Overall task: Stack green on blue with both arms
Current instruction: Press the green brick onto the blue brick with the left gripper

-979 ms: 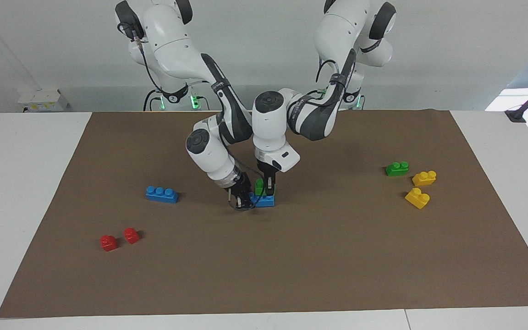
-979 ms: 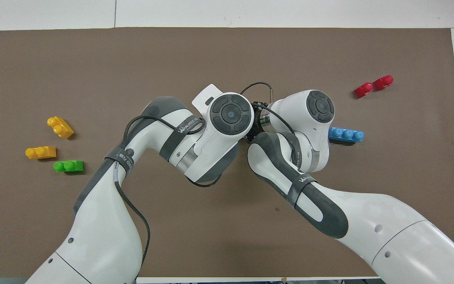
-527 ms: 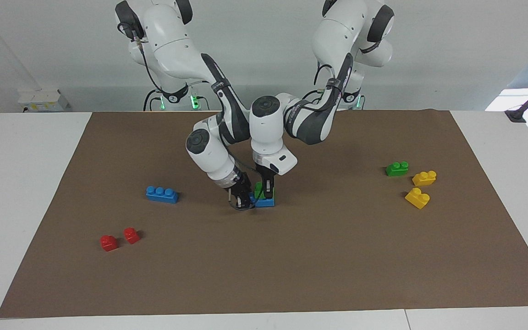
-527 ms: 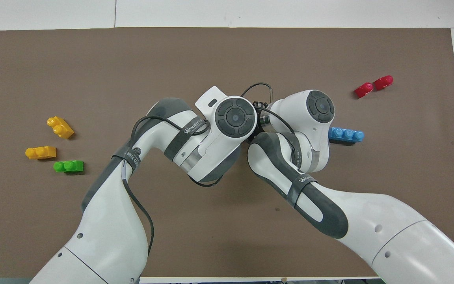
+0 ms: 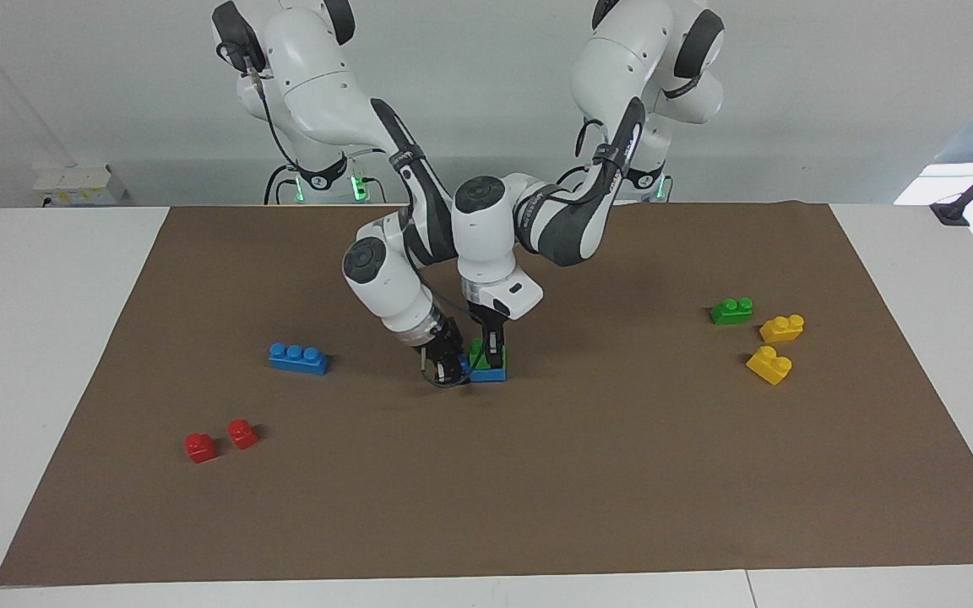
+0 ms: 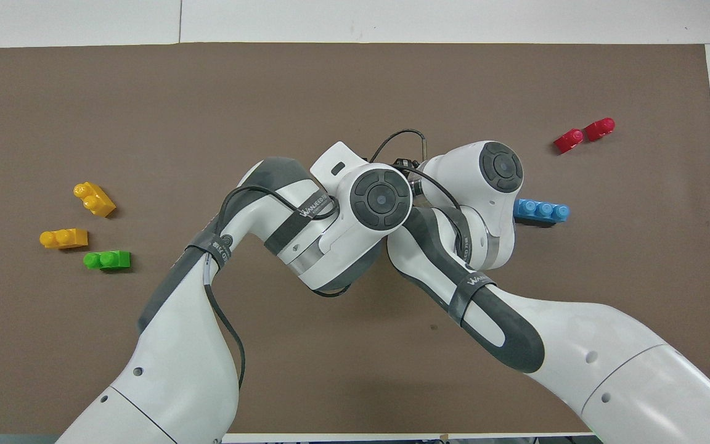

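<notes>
Nearest the robots, toward the left arm's end of the brown mat, a spare green brick lies beside 2 yellow bricks. At the mat's middle, the left gripper points straight down, fingers pinching the green brick, which sits on top of the blue brick resting on the mat. The right gripper, tilted in from the right arm's end, is clamped on that blue brick's end. A second blue brick lies on the mat toward the right arm's end. Farthest from the robots, 2 red bricks sit just beside each other.
</notes>
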`<state>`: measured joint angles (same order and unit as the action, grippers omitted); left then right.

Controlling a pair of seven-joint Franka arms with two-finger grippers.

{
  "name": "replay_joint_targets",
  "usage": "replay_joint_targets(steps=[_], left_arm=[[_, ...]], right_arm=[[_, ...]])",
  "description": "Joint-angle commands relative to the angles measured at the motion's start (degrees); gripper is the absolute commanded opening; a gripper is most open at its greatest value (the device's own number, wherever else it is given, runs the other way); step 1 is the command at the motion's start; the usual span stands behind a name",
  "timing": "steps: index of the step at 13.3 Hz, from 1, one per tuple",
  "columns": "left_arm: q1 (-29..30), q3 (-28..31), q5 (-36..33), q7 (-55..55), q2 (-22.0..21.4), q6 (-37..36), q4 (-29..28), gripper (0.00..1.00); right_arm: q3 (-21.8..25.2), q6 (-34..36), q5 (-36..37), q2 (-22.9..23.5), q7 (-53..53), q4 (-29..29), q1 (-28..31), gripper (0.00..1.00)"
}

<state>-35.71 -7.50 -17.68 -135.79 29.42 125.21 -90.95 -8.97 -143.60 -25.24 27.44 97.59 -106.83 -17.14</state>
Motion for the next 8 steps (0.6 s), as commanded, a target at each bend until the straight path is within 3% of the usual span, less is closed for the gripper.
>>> replay_joint_targets(steps=[1,4,8], left_arm=[[-0.6,1.0,-2.4,-1.1,-0.1,1.3,-0.3,1.0],[-0.5,0.9,-1.9,-1.0,-0.6,0.8,-0.5,1.0],[1.9,0.7,-1.7,2.0,-5.0,-0.5,-1.8,1.0]], right_arm=[[0.0,-2.2,-0.9,0.2,-1.1,-1.9,0.1,0.0],[0.0,-2.3,-0.9,0.2,-1.1,-1.9,0.1,0.0],[0.0,-2.3,-0.9,0.2,-1.1,-1.9,0.1,0.0]])
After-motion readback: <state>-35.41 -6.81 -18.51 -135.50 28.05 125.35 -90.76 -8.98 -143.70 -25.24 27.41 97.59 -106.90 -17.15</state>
